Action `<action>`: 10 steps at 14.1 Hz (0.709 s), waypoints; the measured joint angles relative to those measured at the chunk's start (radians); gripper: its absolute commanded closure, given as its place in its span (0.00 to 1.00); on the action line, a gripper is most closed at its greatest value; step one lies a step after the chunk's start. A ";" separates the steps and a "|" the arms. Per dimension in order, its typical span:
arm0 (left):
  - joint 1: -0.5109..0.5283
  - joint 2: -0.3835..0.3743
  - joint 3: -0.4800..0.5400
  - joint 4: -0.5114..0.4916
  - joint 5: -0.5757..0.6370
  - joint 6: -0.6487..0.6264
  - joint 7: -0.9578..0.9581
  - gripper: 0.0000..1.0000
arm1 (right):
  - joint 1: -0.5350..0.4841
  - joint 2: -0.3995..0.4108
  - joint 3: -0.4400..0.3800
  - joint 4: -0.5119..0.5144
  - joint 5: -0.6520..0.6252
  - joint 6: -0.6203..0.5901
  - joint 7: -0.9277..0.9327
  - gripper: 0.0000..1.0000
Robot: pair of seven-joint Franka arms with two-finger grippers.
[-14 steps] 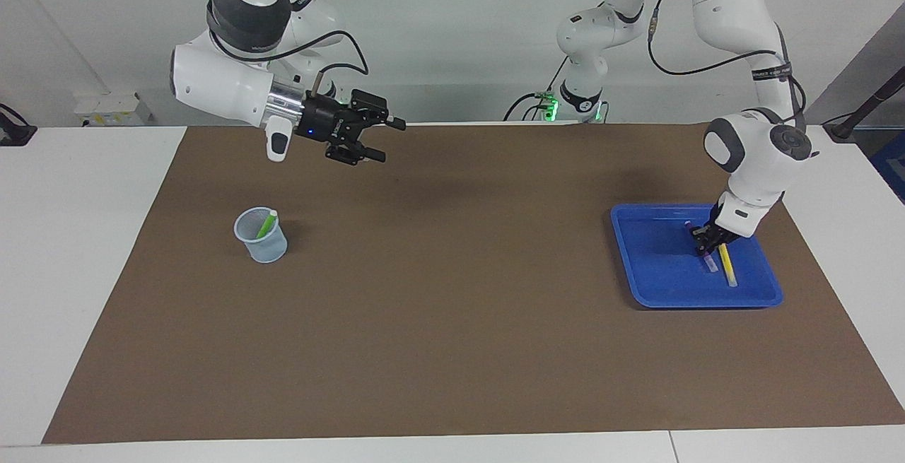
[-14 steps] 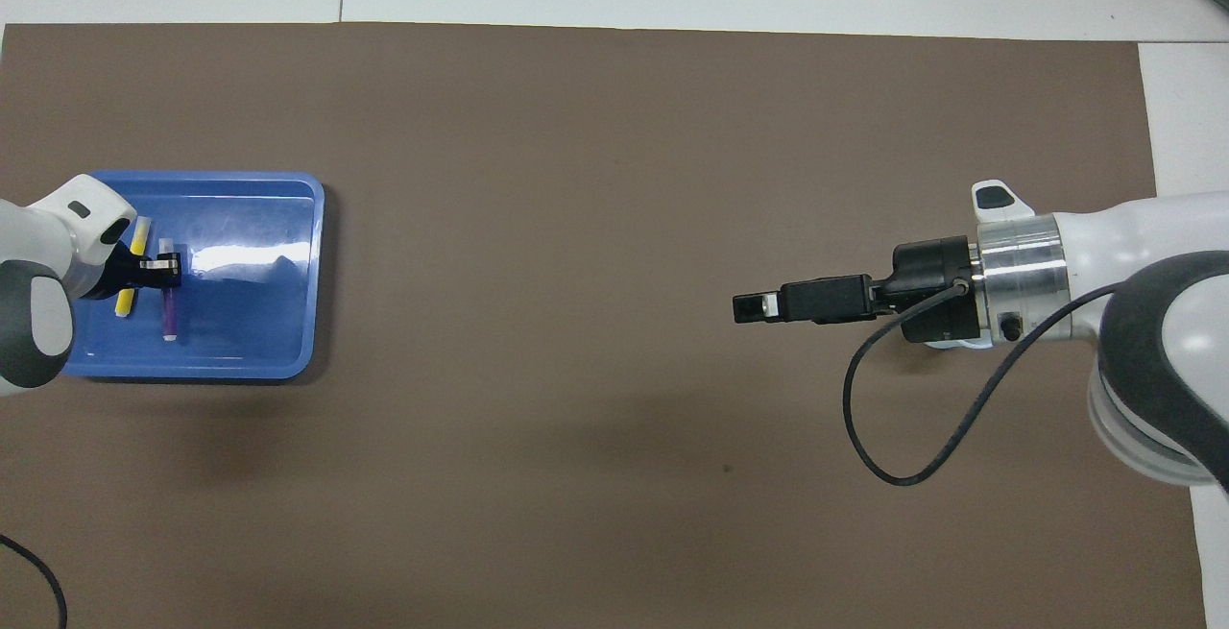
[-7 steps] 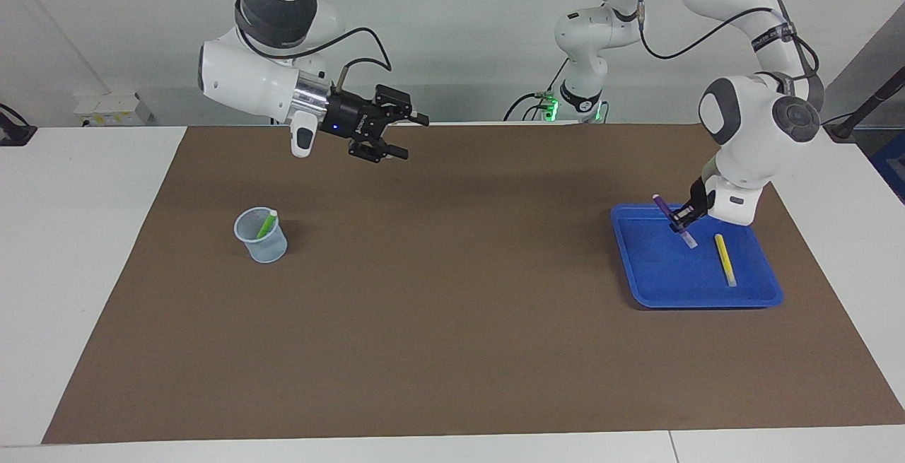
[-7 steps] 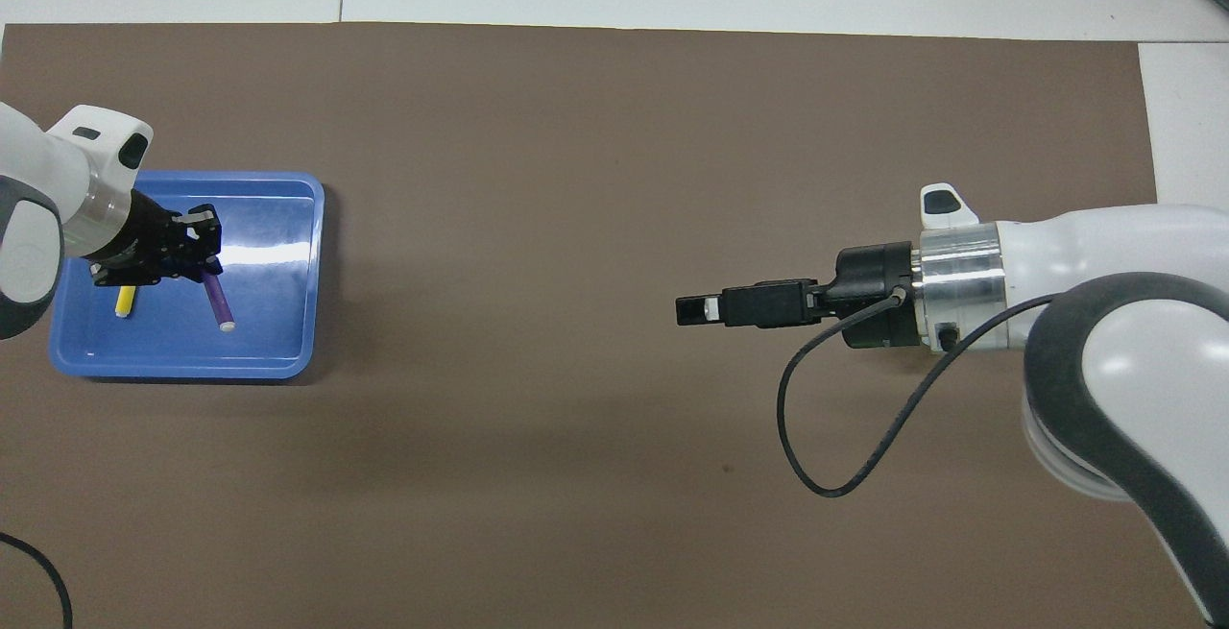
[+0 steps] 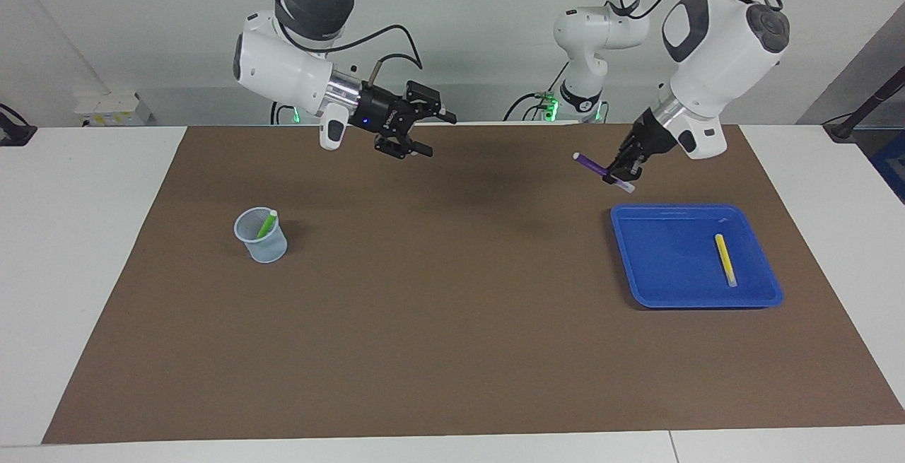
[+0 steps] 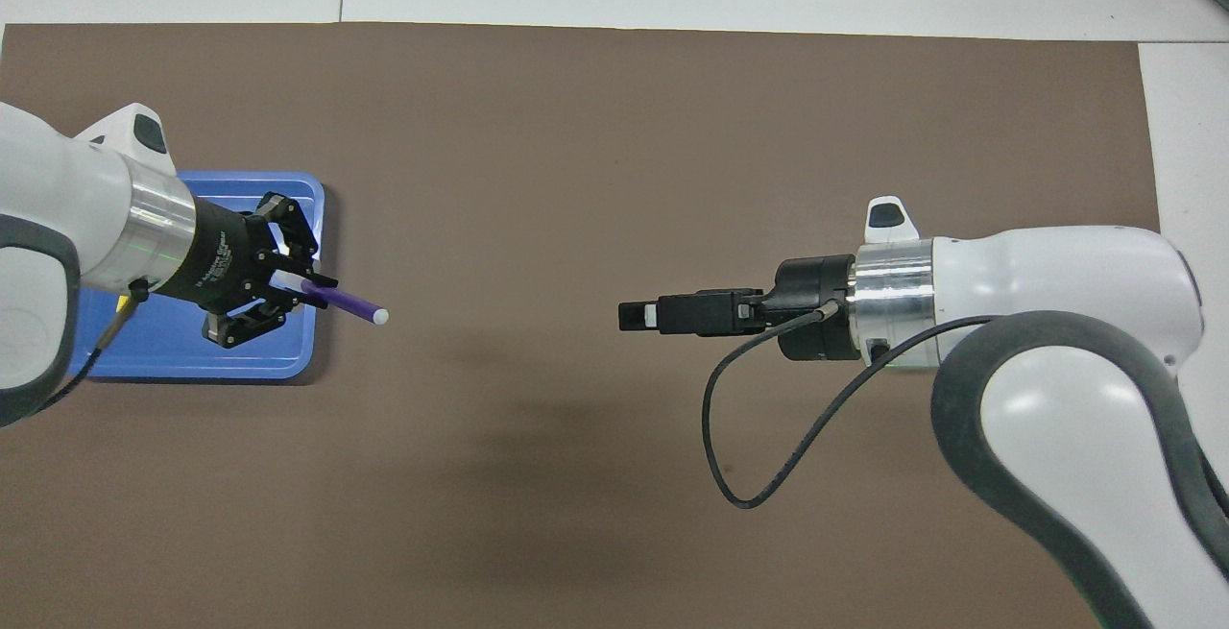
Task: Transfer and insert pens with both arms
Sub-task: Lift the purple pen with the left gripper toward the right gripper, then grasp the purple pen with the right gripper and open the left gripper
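My left gripper [image 5: 621, 170] is shut on the purple pen [image 5: 588, 161], holding it tilted in the air over the mat beside the blue tray [image 5: 664, 276]. From overhead the purple pen [image 6: 346, 302] sticks out of the left gripper [image 6: 298, 280] toward the table's middle. A yellow pen [image 5: 725, 259] lies in the tray. The lime green pen [image 5: 266, 225] stands in a pale cup [image 5: 263, 245] toward the right arm's end. My right gripper [image 5: 433, 136] hangs open and holds nothing over the mat, pointing at the left gripper; overhead shows the right gripper [image 6: 638, 315] level with the pen.
A brown mat [image 5: 452, 321] covers the white table. The left arm's white base with a green light [image 5: 583, 60] stands at the robots' edge of the table. The right arm's black cable [image 6: 768, 447] loops below its wrist.
The left gripper has lifted the purple pen out of the tray and carried it up toward the table's middle. The right gripper has moved toward the middle too, staying open.
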 measured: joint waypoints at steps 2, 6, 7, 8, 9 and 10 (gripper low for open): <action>-0.063 -0.012 -0.002 0.000 -0.084 0.001 -0.163 1.00 | 0.054 0.000 0.001 0.000 0.001 0.078 0.049 0.16; -0.151 -0.019 -0.001 -0.034 -0.181 0.075 -0.319 1.00 | 0.100 0.001 0.001 0.000 0.002 0.151 0.089 0.16; -0.173 -0.019 -0.001 -0.044 -0.184 0.102 -0.358 1.00 | 0.100 0.001 0.001 0.000 0.003 0.154 0.090 0.17; -0.192 -0.019 -0.002 -0.049 -0.184 0.117 -0.389 1.00 | 0.100 0.001 0.004 0.000 0.003 0.160 0.093 0.17; -0.206 -0.020 -0.002 -0.050 -0.185 0.124 -0.406 1.00 | 0.100 0.001 0.009 0.000 0.003 0.170 0.097 0.17; -0.217 -0.022 -0.001 -0.051 -0.185 0.133 -0.419 1.00 | 0.101 0.001 0.016 0.000 0.003 0.186 0.102 0.18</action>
